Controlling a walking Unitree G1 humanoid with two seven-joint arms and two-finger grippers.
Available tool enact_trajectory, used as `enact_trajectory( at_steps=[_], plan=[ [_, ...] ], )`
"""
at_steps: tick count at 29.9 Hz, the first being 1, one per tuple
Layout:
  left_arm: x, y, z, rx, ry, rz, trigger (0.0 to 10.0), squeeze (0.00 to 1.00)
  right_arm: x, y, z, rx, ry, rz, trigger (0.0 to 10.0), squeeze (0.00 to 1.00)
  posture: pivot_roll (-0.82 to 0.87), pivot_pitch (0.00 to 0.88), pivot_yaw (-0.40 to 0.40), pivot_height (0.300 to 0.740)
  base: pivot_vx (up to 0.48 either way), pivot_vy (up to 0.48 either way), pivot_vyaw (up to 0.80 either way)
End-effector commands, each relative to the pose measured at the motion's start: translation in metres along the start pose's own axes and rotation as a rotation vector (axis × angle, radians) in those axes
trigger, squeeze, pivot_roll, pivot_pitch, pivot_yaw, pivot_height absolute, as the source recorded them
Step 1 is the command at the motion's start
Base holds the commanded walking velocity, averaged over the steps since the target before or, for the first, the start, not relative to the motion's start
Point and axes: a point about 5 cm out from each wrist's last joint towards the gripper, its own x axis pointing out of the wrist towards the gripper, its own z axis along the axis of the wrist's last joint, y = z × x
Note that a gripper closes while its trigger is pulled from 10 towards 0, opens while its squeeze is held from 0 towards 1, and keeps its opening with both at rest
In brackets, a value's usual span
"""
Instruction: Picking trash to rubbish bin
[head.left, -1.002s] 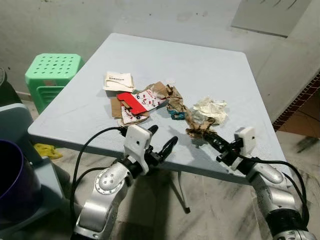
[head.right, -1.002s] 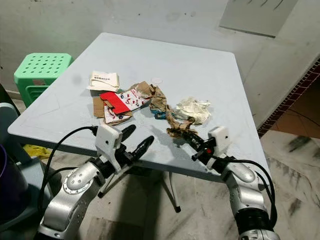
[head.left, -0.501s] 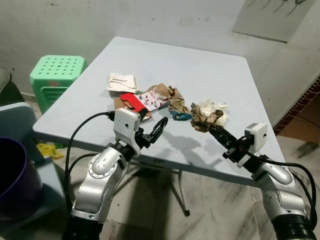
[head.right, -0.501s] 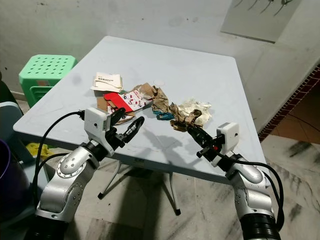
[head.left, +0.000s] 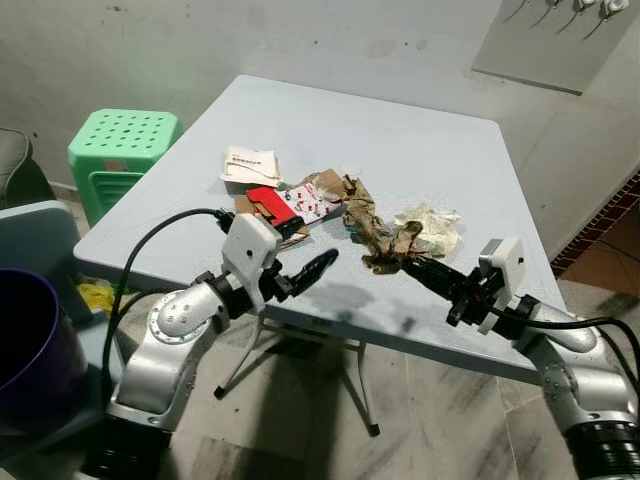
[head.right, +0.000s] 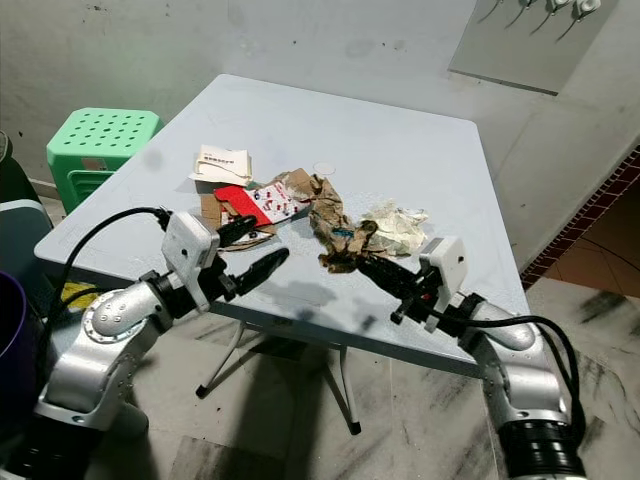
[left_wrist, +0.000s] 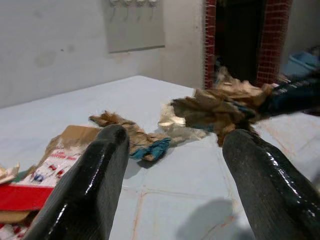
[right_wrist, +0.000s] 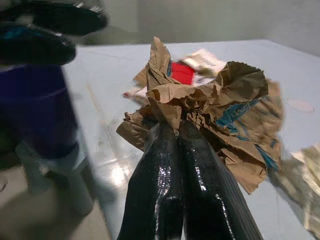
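On the light blue table (head.left: 400, 140) lies a heap of trash: a white paper (head.left: 248, 165), a red card (head.left: 268, 203) on brown cardboard, and a crumpled white wrapper (head.left: 432, 222). My right gripper (head.left: 410, 265) is shut on a small crumpled brown paper (head.left: 372, 225) and holds it well above the table near its front edge. In the right wrist view the fingers (right_wrist: 200, 175) pinch the brown paper (right_wrist: 210, 95) tightly. My left gripper (head.left: 305, 250) hovers open over the front edge, right of the red card, with nothing between its fingers (left_wrist: 90, 185).
A dark purple bin (head.left: 30, 345) stands on a blue-grey chair at my lower left. A green plastic stool (head.left: 120, 145) is beside the table's left side. The wall runs close behind the table, and tiled floor lies under and in front of it.
My right gripper has pulled the brown paper off the heap and raised it higher and to the left. My left gripper stayed open near the red card. The camera has shifted slightly.
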Motion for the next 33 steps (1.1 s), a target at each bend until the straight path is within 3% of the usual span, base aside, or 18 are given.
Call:
enact_trajectory(
  at_steps=[1, 11, 17, 26, 33],
  plan=[
    [0.003, -0.001, 0.011, 0.051, -0.021, -0.062, 10.0, 0.00, 0.001, 0.001, 0.010, -0.042, 0.014, 0.061, 10.0, 0.00, 0.08, 0.063, -0.114, 0.740, 0.000, 0.000, 0.00],
    [0.001, 0.008, 0.024, 0.138, -0.001, -0.202, 10.0, 0.00, -0.002, 0.014, 0.020, -0.077, 0.094, 0.269, 10.0, 0.00, 0.07, 0.073, -0.106, 0.740, 0.000, 0.000, 0.00],
    [0.001, 0.002, 0.030, 0.160, 0.002, -0.304, 10.0, 0.00, -0.004, 0.022, 0.029, -0.074, 0.125, 0.382, 10.0, 0.00, 0.07, 0.075, -0.103, 0.740, 0.000, 0.000, 0.00],
    [0.005, -0.007, 0.038, 0.145, -0.025, -0.380, 10.0, 0.00, 0.000, 0.023, 0.036, -0.078, 0.127, 0.398, 10.0, 0.00, 0.06, 0.073, -0.101, 0.740, 0.000, 0.000, 0.00],
    [0.012, -0.003, 0.054, 0.118, -0.094, -0.337, 10.0, 0.00, 0.000, 0.025, 0.018, -0.080, 0.180, 0.368, 10.0, 0.00, 0.06, 0.066, -0.101, 0.740, 0.000, 0.000, 0.00]
  ],
)
